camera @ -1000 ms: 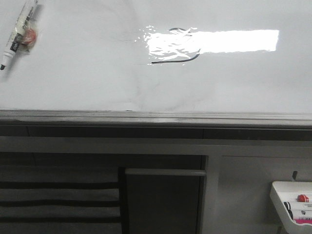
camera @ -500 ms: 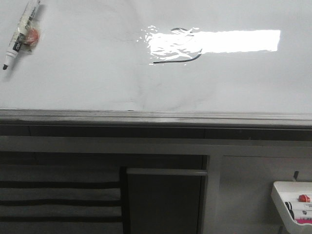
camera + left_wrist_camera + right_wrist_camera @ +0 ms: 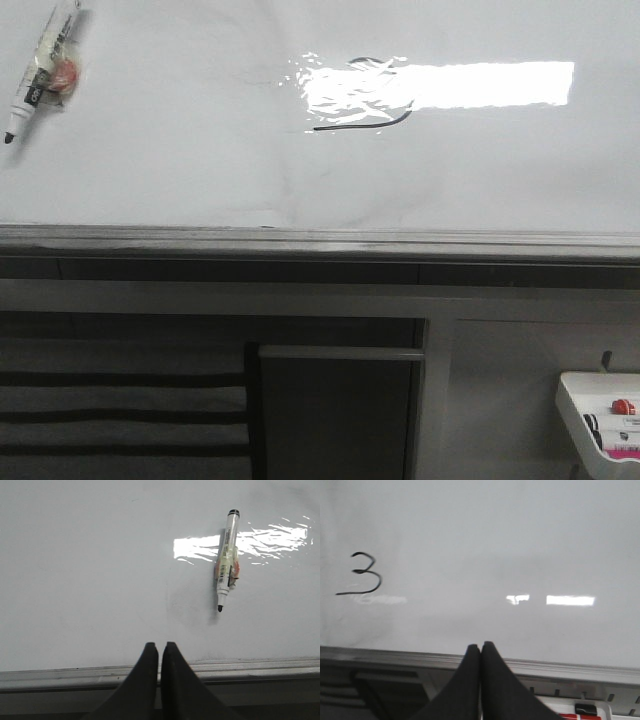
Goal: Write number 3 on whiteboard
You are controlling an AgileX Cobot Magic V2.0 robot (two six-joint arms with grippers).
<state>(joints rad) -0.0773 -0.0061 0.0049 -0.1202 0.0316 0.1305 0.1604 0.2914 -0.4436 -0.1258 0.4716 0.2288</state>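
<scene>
Nothing has shifted: I see the thin black number 3 point(image 3: 361, 575) finished on the glossy white whiteboard point(image 3: 180, 160), left claw point(image 3: 159, 647) and right claw point(image 3: 480, 647) both closed, empty.

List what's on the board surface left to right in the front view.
marker lying uncapped at the far left → number 3, partly lost in glare → bright light reflection, which runs on to the right, all on the whiteboard.
</scene>
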